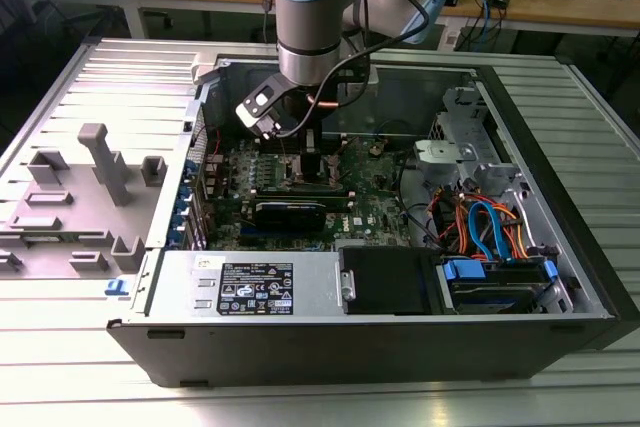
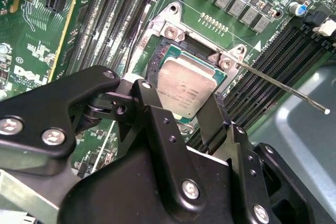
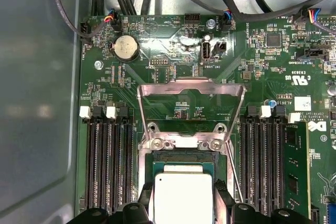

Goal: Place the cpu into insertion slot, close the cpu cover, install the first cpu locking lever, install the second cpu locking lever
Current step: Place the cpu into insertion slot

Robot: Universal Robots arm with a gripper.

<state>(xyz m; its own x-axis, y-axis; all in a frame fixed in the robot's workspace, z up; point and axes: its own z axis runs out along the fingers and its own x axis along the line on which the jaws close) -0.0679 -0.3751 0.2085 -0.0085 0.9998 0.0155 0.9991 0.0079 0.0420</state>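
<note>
The cpu [image 3: 183, 196], a small square chip with a silver top, lies over the insertion slot [image 3: 157, 167], whose silver rim shows around it. My gripper [image 3: 183, 211] is shut on the cpu, one black finger against each of two opposite edges. In the second wrist view, the cpu [image 2: 185, 88] sits between the fingers [image 2: 148, 103] above the slot [image 2: 157, 59]. The cpu cover [image 3: 191, 88] stands flipped back, open, beyond the slot. A thin locking lever [image 2: 283, 85] sticks out, raised, from the slot's corner. In the exterior view, the gripper [image 1: 300, 142] reaches down into the case over the motherboard [image 1: 375, 192].
Long black memory slots [image 3: 107, 166] flank the socket on both sides. The open computer case [image 1: 560, 207] holds a power supply [image 1: 250, 287], a drive bay with orange and blue cables [image 1: 490, 232], and a black card [image 1: 290, 212]. Grey fixtures [image 1: 100, 162] stand at the exterior view's left.
</note>
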